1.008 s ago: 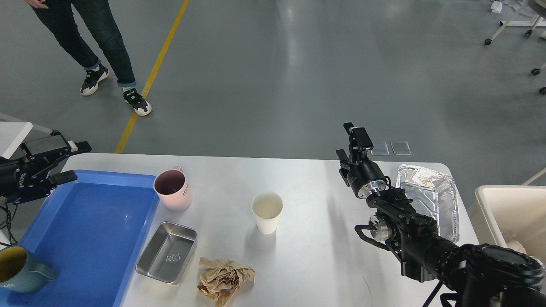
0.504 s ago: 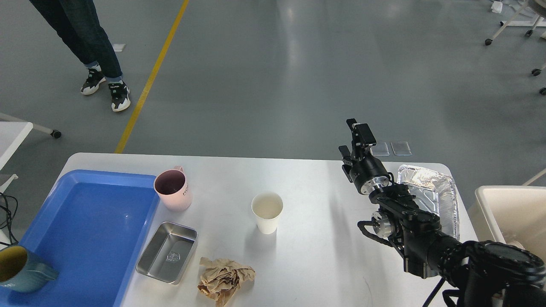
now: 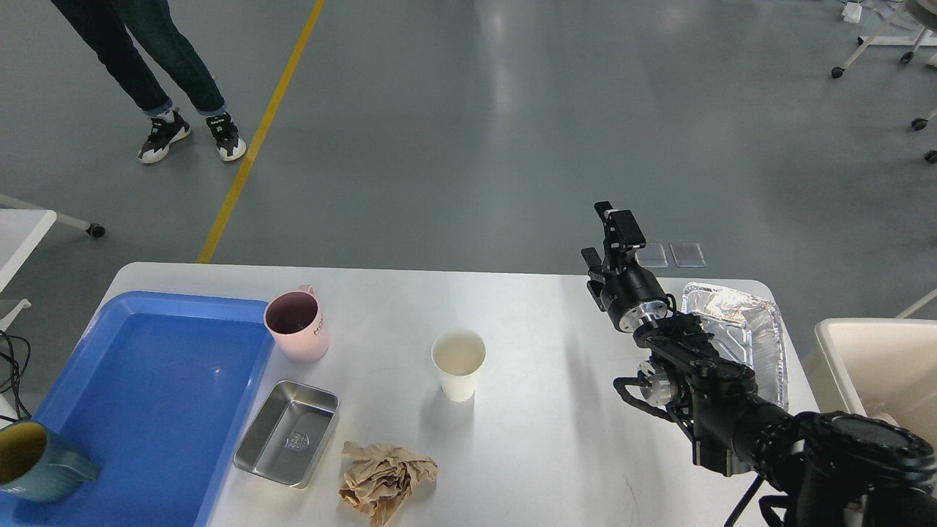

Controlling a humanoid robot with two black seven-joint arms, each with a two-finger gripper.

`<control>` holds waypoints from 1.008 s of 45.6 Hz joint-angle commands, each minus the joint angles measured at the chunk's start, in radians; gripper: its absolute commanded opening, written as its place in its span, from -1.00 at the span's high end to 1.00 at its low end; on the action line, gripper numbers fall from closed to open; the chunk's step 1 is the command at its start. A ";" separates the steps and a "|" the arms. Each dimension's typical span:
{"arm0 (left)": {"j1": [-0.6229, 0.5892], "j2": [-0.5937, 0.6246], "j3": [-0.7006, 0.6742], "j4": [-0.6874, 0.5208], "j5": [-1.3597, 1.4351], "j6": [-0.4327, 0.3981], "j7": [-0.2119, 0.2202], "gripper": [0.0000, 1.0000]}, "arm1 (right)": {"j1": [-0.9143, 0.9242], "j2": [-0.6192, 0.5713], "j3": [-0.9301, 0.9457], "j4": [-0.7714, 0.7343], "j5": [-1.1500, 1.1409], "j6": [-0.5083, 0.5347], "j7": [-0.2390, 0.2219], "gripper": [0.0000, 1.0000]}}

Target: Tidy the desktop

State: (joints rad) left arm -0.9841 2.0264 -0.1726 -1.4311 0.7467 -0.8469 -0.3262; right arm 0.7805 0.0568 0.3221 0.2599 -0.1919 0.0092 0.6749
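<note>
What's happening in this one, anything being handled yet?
Nothing is held right now. The right gripper hangs above the far right of the desktop, beside a foil tray; the left arm is out of view. A pink mug, paper cup, steel dish and crumpled paper wait on the desktop. A blue tray holds one teal mug.

White desktop (image 3: 527, 446) has a blue tray (image 3: 146, 395) on the left with a teal mug (image 3: 33, 462) in its near corner. Pink mug (image 3: 296, 326) and steel pan (image 3: 287, 432) sit just beside the tray, crumpled brown paper (image 3: 386, 479) near the pan, paper cup (image 3: 458, 364) mid-table. Right gripper (image 3: 613, 230) hovers up by the foil tray (image 3: 739, 344), empty.
</note>
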 commanded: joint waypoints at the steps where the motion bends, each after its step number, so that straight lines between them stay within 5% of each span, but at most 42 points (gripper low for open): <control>1: -0.039 -0.002 -0.001 0.014 0.028 -0.023 0.003 -0.96 | 0.000 0.000 0.000 -0.001 0.000 0.000 -0.001 -1.00; 18: -0.044 -0.026 -0.001 0.015 0.045 -0.021 0.010 -0.96 | -0.001 -0.006 0.000 -0.004 0.000 0.000 0.000 -1.00; 31: -0.044 -0.210 -0.002 0.024 0.137 0.020 0.016 -0.96 | -0.004 -0.014 0.000 -0.004 0.000 -0.002 -0.001 -1.00; 41: -0.039 -0.440 0.002 0.086 0.165 0.080 0.124 -0.96 | -0.003 -0.012 0.000 -0.004 0.000 -0.002 -0.001 -1.00; 46: -0.033 -0.558 0.007 0.124 0.197 0.095 0.138 -0.96 | -0.001 -0.012 0.000 -0.004 0.000 -0.002 -0.001 -1.00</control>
State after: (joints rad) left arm -1.0217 1.5862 -0.1724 -1.3451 0.9132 -0.7672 -0.2081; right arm 0.7769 0.0440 0.3221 0.2561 -0.1917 0.0077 0.6744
